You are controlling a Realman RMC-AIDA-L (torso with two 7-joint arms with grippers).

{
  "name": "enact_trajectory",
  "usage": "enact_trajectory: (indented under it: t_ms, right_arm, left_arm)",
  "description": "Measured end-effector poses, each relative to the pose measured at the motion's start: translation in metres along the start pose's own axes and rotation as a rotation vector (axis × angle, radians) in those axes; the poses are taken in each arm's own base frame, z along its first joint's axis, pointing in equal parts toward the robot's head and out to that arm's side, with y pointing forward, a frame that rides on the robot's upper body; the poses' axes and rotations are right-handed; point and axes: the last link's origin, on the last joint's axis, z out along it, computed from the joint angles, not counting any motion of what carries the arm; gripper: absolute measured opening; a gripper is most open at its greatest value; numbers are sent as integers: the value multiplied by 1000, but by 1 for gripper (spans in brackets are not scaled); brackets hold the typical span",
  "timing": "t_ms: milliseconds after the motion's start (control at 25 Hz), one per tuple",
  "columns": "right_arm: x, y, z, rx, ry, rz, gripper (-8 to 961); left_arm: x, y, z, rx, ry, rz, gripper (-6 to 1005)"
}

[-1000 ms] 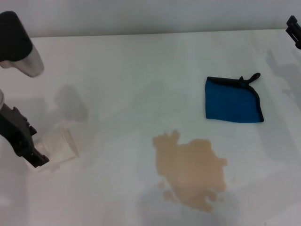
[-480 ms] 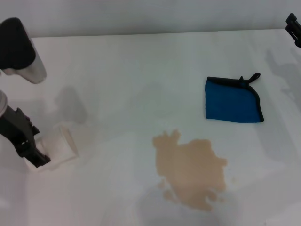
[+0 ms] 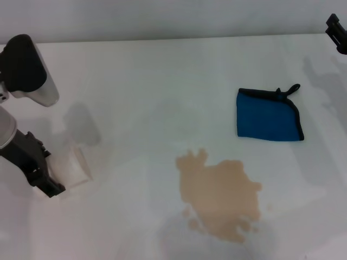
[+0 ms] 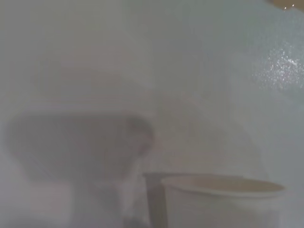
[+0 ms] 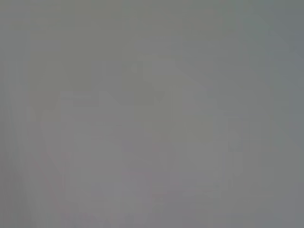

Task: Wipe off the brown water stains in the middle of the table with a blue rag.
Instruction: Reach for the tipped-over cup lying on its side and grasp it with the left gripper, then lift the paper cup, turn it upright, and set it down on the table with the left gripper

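Observation:
The blue rag lies flat on the white table, at the right in the head view, with its black loop pointing to the far right. The brown water stains spread over the near middle, below and left of the rag, with small droplets along the edge. My left gripper is at the far left, open beside a white paper cup on the table. The cup's rim shows close up in the left wrist view. Only a tip of my right gripper shows, at the far right edge, well away from the rag.
The left arm's grey and black forearm hangs over the left side of the table. The table's far edge meets a grey wall. The right wrist view shows only a blank grey surface.
My left gripper has shifted slightly nearer and to the right. The rag and the stains have not moved. The right gripper has edged up a little.

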Motion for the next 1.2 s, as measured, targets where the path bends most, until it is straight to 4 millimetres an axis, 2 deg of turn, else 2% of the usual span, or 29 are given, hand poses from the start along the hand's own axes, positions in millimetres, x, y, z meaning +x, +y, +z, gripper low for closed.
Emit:
enact_trajectory:
  t_ms: [680, 840, 1040, 1200]
  right_arm:
    - [-1, 1, -2, -13, -12, 28, 828]
    - [-2, 1, -1, -13, -14, 26, 827]
    - [-3, 0, 0, -11, -14, 23, 827]
    - [-3, 0, 0, -11, -15, 20, 827]
  left_arm:
    - [1, 4, 8, -35, 35, 34, 839]
    - [2, 4, 8, -32, 37, 29, 778]
    - [4, 2, 4, -22, 49, 4, 714]
    - [11, -6, -12, 4, 178, -54, 689]
